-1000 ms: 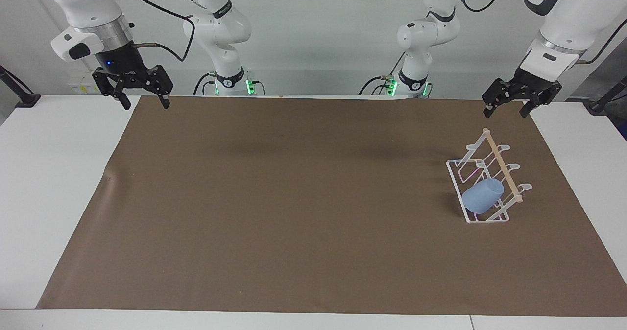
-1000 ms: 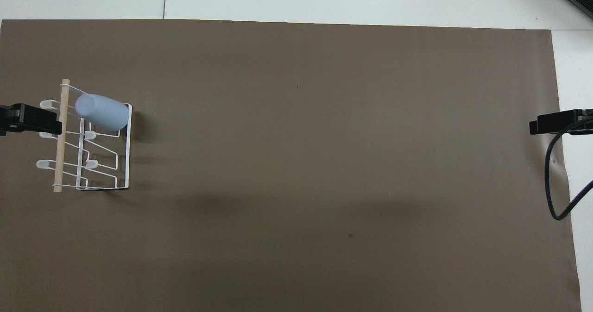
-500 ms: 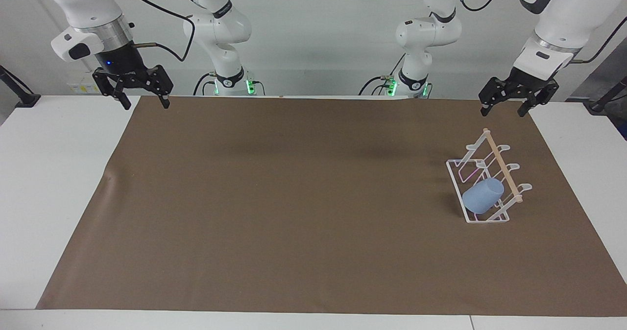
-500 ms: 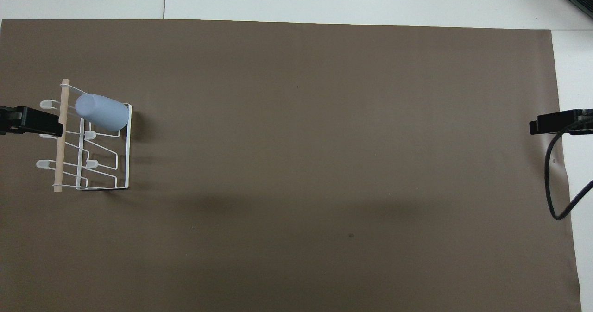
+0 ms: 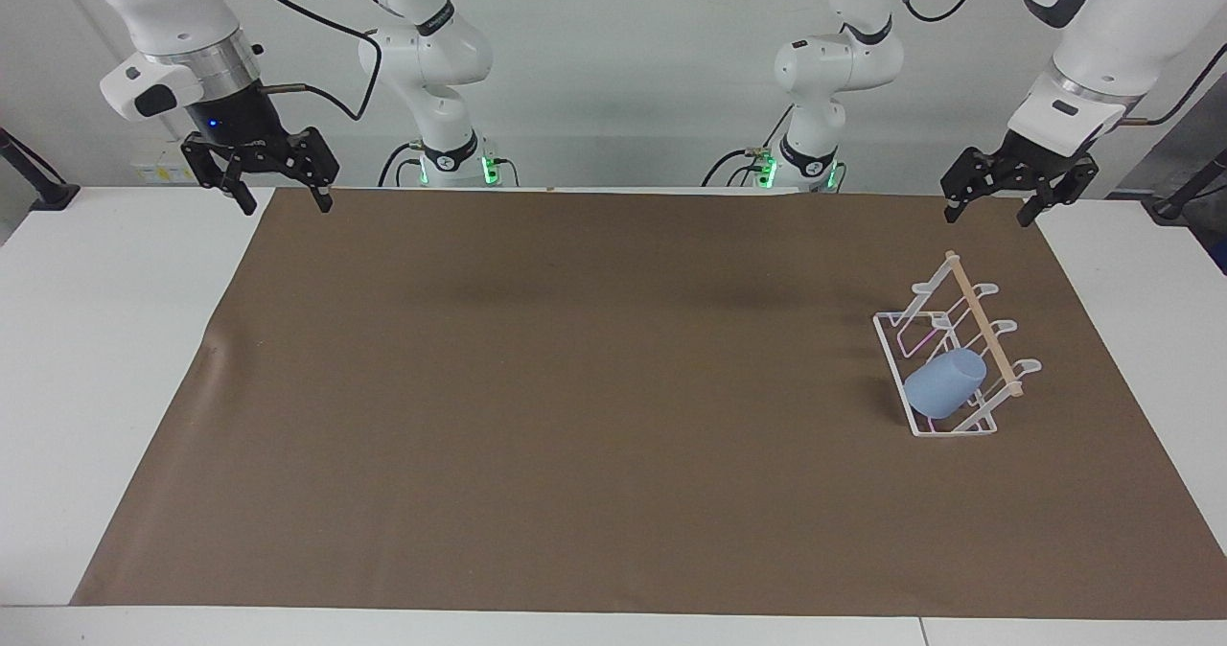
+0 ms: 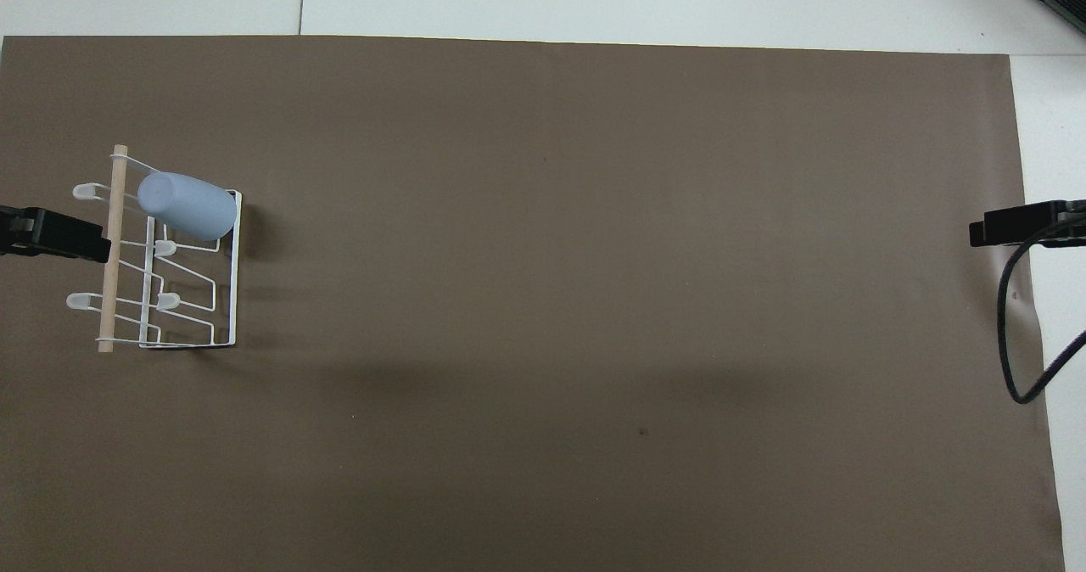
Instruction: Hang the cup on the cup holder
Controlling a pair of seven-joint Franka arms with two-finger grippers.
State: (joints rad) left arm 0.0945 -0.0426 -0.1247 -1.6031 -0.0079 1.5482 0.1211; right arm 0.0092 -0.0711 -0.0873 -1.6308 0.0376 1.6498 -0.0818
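The cup (image 5: 946, 384) sat tilted on a prong of the rack (image 5: 920, 426), mouth down toward the base, at the rack's end farthest from the robots. It was hung that way, likely so the prong inside would carry it and the slope would keep it from sliding off. Nothing touched it.

The rack stood on the brown mat (image 5: 575, 416) toward the left arm's end of the table, its dowel (image 5: 980, 325) along the top.

The left gripper (image 5: 991, 208) hung in the air over the mat edge, off the dowel side of the rack, fingers spread and empty, clear of the rack. Probably it was up there so as not to knock the cup.

The right gripper (image 5: 285, 199) waited well apart from the rack, over the mat edge at the right arm's end, fingers apart, holding nothing.

The task looked done.
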